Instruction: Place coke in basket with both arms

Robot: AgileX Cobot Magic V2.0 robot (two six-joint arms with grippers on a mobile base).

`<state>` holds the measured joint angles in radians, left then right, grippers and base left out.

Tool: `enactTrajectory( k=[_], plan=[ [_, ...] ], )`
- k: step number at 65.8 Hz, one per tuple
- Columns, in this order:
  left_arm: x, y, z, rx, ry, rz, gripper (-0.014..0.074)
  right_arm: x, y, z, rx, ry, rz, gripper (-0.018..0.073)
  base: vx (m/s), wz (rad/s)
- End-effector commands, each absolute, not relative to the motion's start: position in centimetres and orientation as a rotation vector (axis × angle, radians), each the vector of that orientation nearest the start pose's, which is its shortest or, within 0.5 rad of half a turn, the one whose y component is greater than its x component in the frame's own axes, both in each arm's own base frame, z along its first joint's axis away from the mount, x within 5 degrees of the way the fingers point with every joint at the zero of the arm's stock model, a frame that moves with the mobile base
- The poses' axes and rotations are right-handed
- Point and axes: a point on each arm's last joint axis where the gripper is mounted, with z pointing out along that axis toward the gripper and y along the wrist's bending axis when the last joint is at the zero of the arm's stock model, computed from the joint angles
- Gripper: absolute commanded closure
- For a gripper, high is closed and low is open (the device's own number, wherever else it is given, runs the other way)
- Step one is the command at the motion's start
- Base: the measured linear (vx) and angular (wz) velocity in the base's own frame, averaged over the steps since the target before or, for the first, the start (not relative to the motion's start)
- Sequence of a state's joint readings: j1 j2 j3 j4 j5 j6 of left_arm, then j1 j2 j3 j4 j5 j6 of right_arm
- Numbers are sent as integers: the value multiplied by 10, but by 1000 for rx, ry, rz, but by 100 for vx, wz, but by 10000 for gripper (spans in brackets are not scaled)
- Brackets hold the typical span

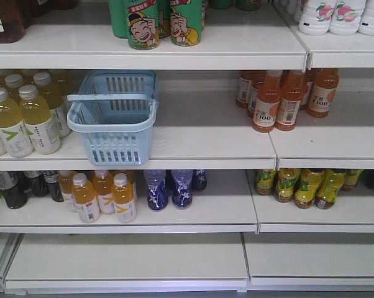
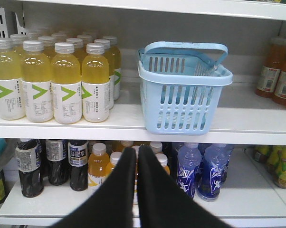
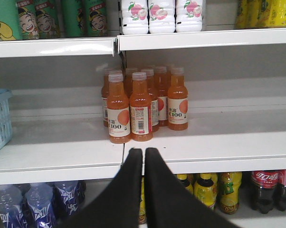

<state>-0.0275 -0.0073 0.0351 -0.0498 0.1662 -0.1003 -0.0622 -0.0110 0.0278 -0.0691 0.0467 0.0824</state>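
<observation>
Light blue slotted plastic basket stands on the white middle shelf.
Black wedge left gripper and right gripper each show fingers pressed together, gripping nothing; small red-labelled plastic coke bottles stand one shelf lower, far right.

Place: a shop, in the drinks aisle of a grocery or convenience store.
Shelving: white metal retail shelves, stacked in tiers and joined side by side in bays.
Stock: many identical bottles of each product, grouped in blocks with their labels facing out.
Front view, 9 o'clock: yellow drink bottles.
Front view, 2 o'clock: orange juice bottles.
Front view, 12 o'clock: green cartoon-face drinks.
Front view, 1 o'clock: white peach-print bottles.
Front view, 6 o'clock: blue bottles.
Customer gear: a light blue shopping basket with a swing handle, on the middle shelf at 10 o'clock.
Right wrist view, 5 o'clock: red-labelled cola bottles on the lower tier.
</observation>
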Motion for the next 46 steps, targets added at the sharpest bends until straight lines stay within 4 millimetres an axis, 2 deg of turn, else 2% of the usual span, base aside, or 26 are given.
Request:
enactTrajectory(
  k=[1, 13, 16, 29, 38, 46],
  plan=[
    [55, -2, 204, -101, 1556, -155, 603, 56, -4, 205, 45, 1467, -57, 561, 0, 0],
    [55, -2, 204, -105, 1555, -160, 603, 56, -4, 205, 45, 1467, -57, 561, 0, 0],
    [55, -2, 204, -150, 1551, -210, 603, 56, -4, 205, 45, 1467, -57, 561, 0, 0],
    [54, -5, 208, -754, 1406, -885, 603, 56, -4, 205, 45, 1467, -57, 561, 0, 0],
    [54, -5, 209, -863, 1346, -1008, 603, 56, -4, 205, 45, 1467, -57, 561, 0, 0],
    [54, -1, 214, -966, 1223, -1115, 603, 56, -4, 205, 45, 1467, -57, 561, 0, 0]
  ],
)
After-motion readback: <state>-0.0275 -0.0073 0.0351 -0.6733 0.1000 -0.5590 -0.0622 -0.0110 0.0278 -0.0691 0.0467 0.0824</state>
